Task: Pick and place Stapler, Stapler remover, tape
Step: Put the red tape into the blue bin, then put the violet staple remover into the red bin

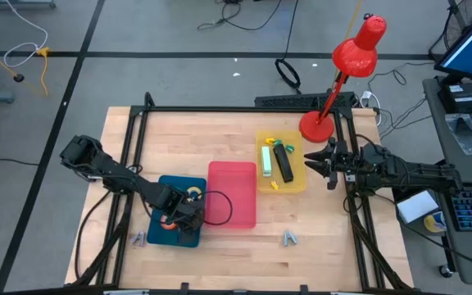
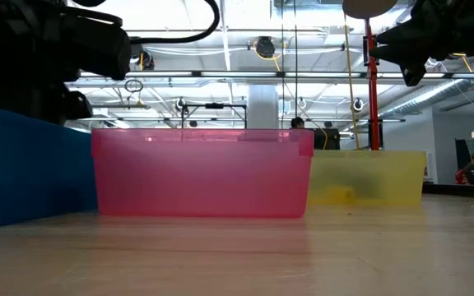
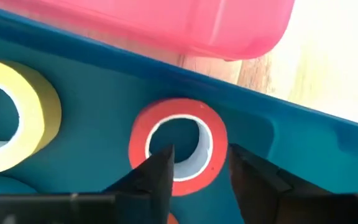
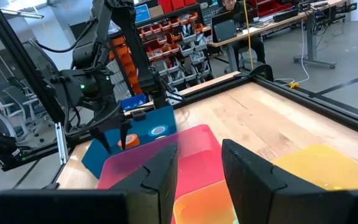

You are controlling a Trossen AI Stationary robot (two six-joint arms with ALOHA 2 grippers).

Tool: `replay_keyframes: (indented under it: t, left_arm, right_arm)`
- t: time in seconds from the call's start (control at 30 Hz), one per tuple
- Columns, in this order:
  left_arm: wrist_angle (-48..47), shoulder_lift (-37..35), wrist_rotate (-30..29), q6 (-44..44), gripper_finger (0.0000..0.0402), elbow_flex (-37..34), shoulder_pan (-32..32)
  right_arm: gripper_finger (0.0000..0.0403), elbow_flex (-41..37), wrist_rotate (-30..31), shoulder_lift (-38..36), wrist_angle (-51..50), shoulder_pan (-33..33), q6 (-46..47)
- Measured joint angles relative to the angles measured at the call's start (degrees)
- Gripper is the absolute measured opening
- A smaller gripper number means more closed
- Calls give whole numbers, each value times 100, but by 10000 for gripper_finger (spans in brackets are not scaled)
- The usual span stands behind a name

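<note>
The left arm's fingers (image 3: 160,174) stand parted over the blue bin (image 3: 278,134), holding nothing. Just past their tips a red-orange tape roll (image 3: 178,144) lies flat on the bin floor, its pale centre hole showing between the two tips; whether the tips touch the roll cannot be told from here. Beside it in the same bin lies a yellow tape roll (image 3: 17,121), also flat, and a sliver of another orange thing peeks out below the fingers, too little of it to name. From above, the left gripper (image 1: 188,215) sits over the blue bin (image 1: 156,235) at the near left of the counter (image 1: 318,229).

Touching the blue bin's right side is a pink bin (image 1: 232,192), seen from the low camera as a tall translucent wall. Next to that, farther right and a little back, stands a yellow bin (image 1: 262,182) that holds a dark stapler (image 1: 283,162), a pale green bar-shaped thing (image 1: 265,161) and some small green and yellow bits.

The right arm's fingers (image 4: 160,171) are parted and empty. The right gripper (image 1: 319,160) hangs above the right edge of the yellow bin, near the base of a red desk lamp (image 1: 352,61) that stands at the back right corner.

Two small metal clips lie on the bare wood near the front edge, one (image 1: 138,239) left of the blue bin, one (image 1: 289,238) in front of the yellow bin.
</note>
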Motion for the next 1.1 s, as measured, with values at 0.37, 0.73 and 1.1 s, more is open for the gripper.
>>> replay_keyframes:
  t: [0.37, 0.73, 1.1]
  left_arm:
    - [-885, -461, 1361, -1546, 162, 315, 26]
    - [-1365, -1347, 912, -4335, 111, 595, -1574]
    - [-1938, -1261, 470, -7488, 103, 420, -3573]
  right_arm:
    - [116, 0, -2, 2, 4, -2, 105]
    - [116, 0, -4, 2, 2, 0, 103]
    - [116, 0, -4, 2, -20, 0, 102]
